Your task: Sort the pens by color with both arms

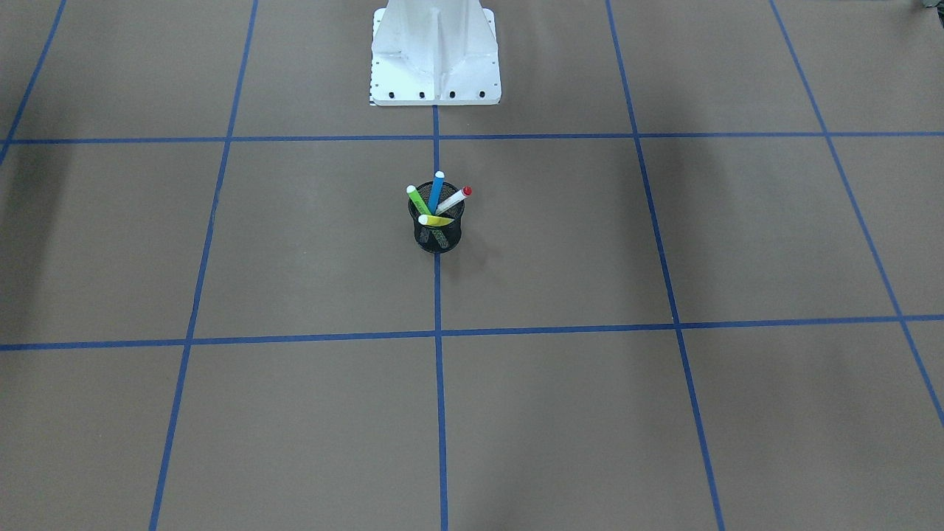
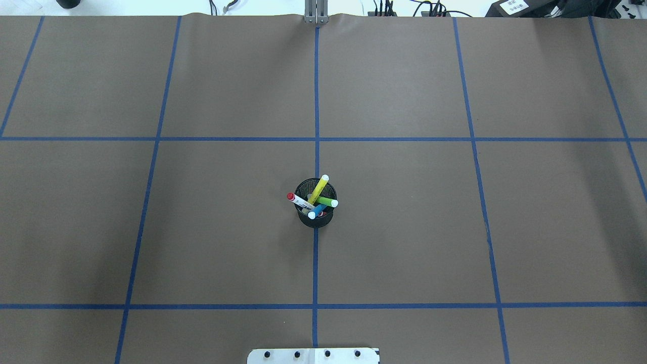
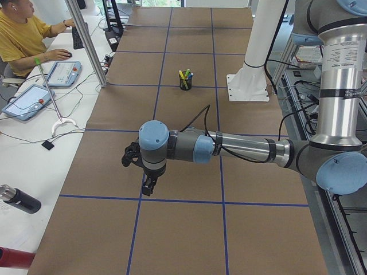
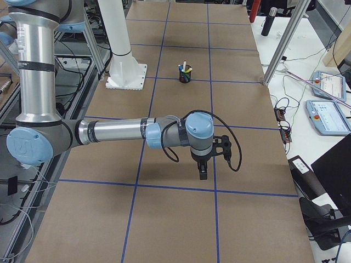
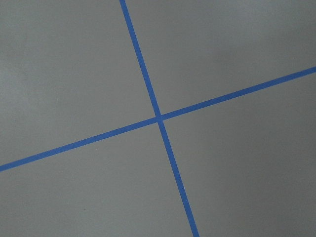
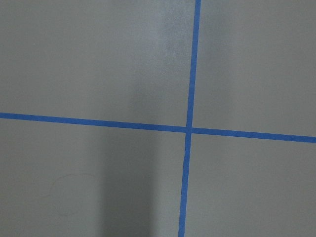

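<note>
Four pens stand together in a black mesh cup at the table's middle: blue, white-bodied with red ends, lime green and yellow. The overhead view shows the cup with the yellow, white-and-red, green and blue pens. The left gripper shows only in the exterior left view, hanging over the table's left end, far from the cup. The right gripper shows only in the exterior right view, over the right end. I cannot tell whether either is open or shut.
The white pedestal base stands behind the cup. Blue tape lines form a grid on the brown table cover. Both wrist views show only a tape crossing. An operator sits at a side desk with tablets.
</note>
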You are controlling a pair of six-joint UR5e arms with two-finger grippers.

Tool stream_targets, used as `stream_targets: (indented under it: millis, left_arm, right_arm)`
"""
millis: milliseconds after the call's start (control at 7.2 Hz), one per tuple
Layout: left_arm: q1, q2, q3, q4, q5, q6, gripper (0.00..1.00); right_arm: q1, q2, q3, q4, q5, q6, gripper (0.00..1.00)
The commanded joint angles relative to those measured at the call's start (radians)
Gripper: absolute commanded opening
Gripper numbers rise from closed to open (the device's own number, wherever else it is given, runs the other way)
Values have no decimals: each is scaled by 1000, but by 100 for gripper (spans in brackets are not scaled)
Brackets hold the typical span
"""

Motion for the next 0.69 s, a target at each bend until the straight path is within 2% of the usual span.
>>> stream_targets:
  millis: [0,278,555]
  left_arm:
    - [0,-2,-2,0,0,0,100]
    - [2,-2,-23,-2,0,0,100]
    - [6,-32,-25,-14,0,0,100]
  right_arm:
    - [0,0,1,2,-1,2,100]
    - [-18,2,7,3,1,7,100]
    - [-45,55,7,3,2,10,100]
